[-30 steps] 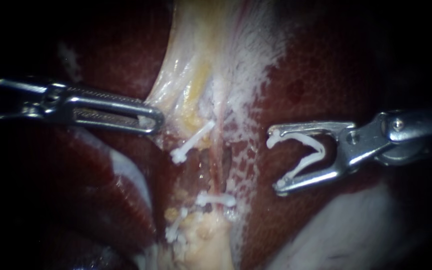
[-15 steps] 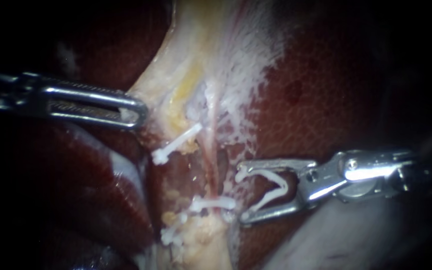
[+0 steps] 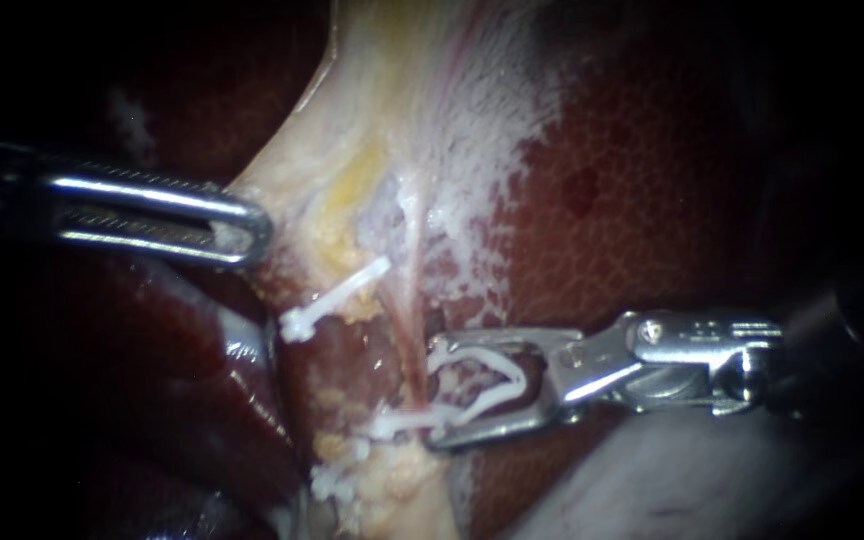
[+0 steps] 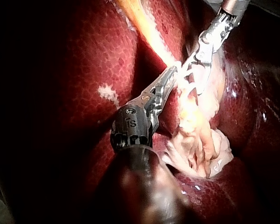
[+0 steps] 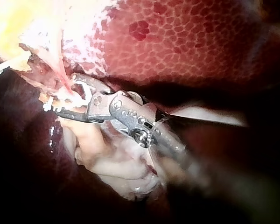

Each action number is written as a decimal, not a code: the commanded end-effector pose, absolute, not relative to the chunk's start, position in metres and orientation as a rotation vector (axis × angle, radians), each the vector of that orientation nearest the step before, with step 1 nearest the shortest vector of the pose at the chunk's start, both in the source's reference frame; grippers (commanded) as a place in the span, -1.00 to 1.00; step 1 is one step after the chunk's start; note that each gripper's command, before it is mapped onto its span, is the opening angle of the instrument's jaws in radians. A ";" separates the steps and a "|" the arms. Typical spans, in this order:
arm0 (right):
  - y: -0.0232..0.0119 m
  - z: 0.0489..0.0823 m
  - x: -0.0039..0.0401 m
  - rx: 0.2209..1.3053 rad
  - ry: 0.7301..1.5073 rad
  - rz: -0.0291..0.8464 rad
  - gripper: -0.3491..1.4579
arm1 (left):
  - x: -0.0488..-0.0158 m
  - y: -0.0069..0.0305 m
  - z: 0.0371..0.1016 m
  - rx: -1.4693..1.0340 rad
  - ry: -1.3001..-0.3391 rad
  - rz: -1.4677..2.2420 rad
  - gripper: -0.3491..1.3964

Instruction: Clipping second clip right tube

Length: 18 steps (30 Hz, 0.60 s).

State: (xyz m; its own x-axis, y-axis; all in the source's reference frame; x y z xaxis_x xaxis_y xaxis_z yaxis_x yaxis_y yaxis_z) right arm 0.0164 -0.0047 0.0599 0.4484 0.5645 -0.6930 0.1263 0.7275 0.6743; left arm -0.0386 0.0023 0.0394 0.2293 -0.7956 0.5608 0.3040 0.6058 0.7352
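A thin pink tube, the right tube (image 3: 413,335), runs down the pale tissue (image 3: 392,110) between the dark red liver lobes. A white clip (image 3: 404,421) crosses its lower end. My right instrument (image 3: 434,392) carries an open white clip (image 3: 497,385) held between its spread jaws, whose tips reach the tube's right side just above the seated clip. In the right wrist view the right instrument (image 5: 67,100) lies against the tube (image 5: 60,77). My left instrument (image 3: 242,225) is shut on the pale tissue's edge and holds it leftward; the left instrument (image 4: 170,77) also shows there in its wrist view.
Another white clip (image 3: 337,297) sits on the left tube, and one more clip (image 3: 337,480) lies lower down. Liver (image 3: 652,200) surrounds the field. Pale yellowish fat (image 3: 402,480) sits below the clips. In the left wrist view my right instrument (image 4: 205,51) comes in beyond the left jaws.
My right instrument has moved left and down with its clip, from clear of the tissue up to the right tube. The left instrument has drawn the pale tissue further left.
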 end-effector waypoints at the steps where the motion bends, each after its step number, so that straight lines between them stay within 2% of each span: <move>1: -0.0048 0.0600 0.0166 0.746 1.092 0.302 -0.01 | -0.0386 0.0023 0.0395 0.539 -1.093 -0.809 -1.00; 10: -0.0056 0.0603 0.0191 0.793 1.088 0.268 -0.04 | -0.0386 0.0022 0.0395 0.539 -1.093 -0.809 -1.00; 18: -0.0057 0.0601 0.0196 0.839 1.085 0.229 -0.08 | -0.0387 0.0022 0.0395 0.538 -1.093 -0.809 -1.00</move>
State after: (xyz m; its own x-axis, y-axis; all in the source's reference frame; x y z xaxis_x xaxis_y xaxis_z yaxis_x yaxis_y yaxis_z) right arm 0.0197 -0.0057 0.0601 0.4793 0.5497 -0.6842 0.2233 0.6775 0.7008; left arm -0.0386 0.0022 0.0396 0.2294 -0.7951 0.5614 0.3047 0.6064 0.7344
